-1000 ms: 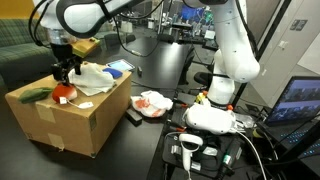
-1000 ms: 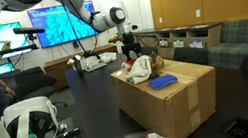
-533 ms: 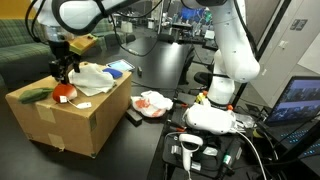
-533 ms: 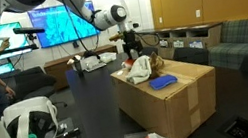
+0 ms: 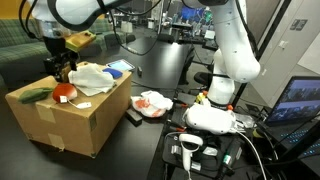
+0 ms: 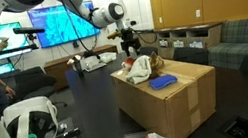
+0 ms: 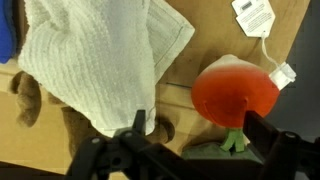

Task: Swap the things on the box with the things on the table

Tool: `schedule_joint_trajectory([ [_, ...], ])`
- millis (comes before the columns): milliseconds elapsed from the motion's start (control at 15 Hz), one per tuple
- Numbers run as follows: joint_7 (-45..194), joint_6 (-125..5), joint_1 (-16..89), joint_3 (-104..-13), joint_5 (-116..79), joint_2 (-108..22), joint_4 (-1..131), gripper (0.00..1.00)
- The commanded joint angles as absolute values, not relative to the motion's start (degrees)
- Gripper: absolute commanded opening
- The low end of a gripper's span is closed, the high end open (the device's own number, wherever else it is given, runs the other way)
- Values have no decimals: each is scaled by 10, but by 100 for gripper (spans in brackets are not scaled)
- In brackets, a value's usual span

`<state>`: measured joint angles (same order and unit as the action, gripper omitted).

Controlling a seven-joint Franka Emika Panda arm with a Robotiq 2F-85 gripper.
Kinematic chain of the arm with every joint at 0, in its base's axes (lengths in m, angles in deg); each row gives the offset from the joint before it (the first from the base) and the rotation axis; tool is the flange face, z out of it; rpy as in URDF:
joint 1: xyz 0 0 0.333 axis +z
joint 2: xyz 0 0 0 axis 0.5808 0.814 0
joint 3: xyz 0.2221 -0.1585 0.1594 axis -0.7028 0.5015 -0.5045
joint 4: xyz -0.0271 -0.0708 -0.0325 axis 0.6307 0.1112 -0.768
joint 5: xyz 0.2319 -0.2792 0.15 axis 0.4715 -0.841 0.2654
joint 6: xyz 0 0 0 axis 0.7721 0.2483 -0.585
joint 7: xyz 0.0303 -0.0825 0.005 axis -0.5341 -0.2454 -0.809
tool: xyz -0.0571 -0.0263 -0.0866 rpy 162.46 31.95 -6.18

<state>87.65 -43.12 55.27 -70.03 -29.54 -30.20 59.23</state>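
The gripper (image 5: 60, 68) is lifting off the box top, sitting a little higher and further back than half a second ago. Its jaws are standing wide with nothing between them, just as they were a moment earlier, so I am judging that nothing is being carried off and the swap is not yet under way. Counting from the largest: one black table (image 5: 165, 75) is spreading out lower than the jaws and well off to their side. One cardboard box (image 5: 70, 125) is sitting directly beneath them. One white cloth (image 7: 95, 60) is lying rumpled on the box top, just under and beside one finger. One red-and-white crumpled packet (image 5: 152, 103) is waiting on the table, well apart from the jaws and seemingly the only table item for the exchange. One red toy (image 7: 235, 90) with a green stem is sitting just below the jaws, nearer the other finger. One brown plush piece (image 7: 25, 100) is peeking from under the cloth. One green item (image 5: 35, 96) and one blue item (image 6: 164, 83) are lying on the box further out from the jaws. One small paper tag (image 7: 255, 15) is trailing from the red toy on a string, beyond the fingertips.
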Motion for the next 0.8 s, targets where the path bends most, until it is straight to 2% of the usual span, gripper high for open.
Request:
schedule_joint_trajectory([
  [0,862,-402,568,-705,-289,-301,579,100],
  [733,792,-411,574,-721,-275,-270,570,100],
])
